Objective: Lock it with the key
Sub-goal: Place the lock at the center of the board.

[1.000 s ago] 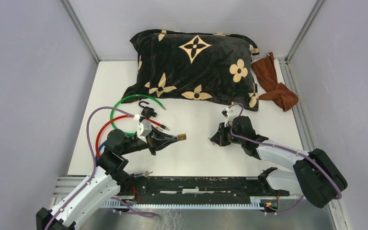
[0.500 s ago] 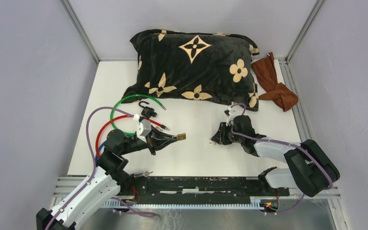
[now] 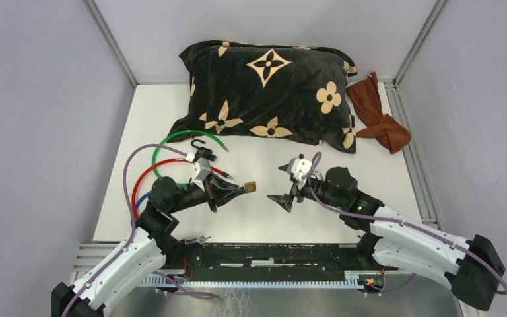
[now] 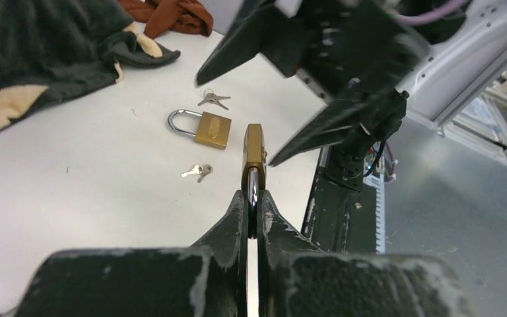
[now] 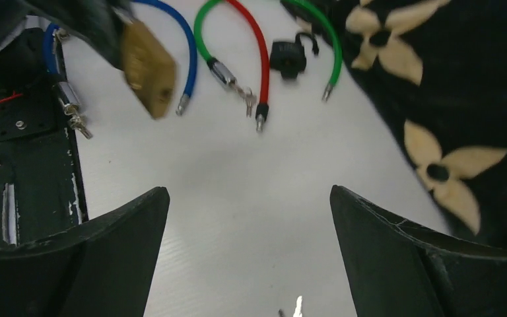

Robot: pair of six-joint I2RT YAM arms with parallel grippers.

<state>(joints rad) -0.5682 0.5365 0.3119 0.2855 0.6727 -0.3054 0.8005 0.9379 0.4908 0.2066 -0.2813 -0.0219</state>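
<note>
Left wrist view shows the left gripper (image 4: pixel 253 198) clamped on the brass padlock (image 4: pixel 254 146) by its shackle, while the right gripper (image 4: pixel 234 123), wide open, empty and close, could knock it askew.

The pillow (image 3: pixel 267 89) lies across the back of the table (image 3: pixel 264 221), the cloth (image 3: pixel 377 115) just beside its right end. The cable loops (image 3: pixel 165 162) lie before the pillow's left end, behind the left gripper (image 3: pixel 237 190), whose held padlock (image 3: pixel 250 187) faces the right gripper (image 3: pixel 282 185) across mid-table. In the left wrist view, a second padlock (image 4: pixel 201 127) lies on the table between the far keys (image 4: pixel 212 100) and the near keys (image 4: pixel 198 172).
</note>
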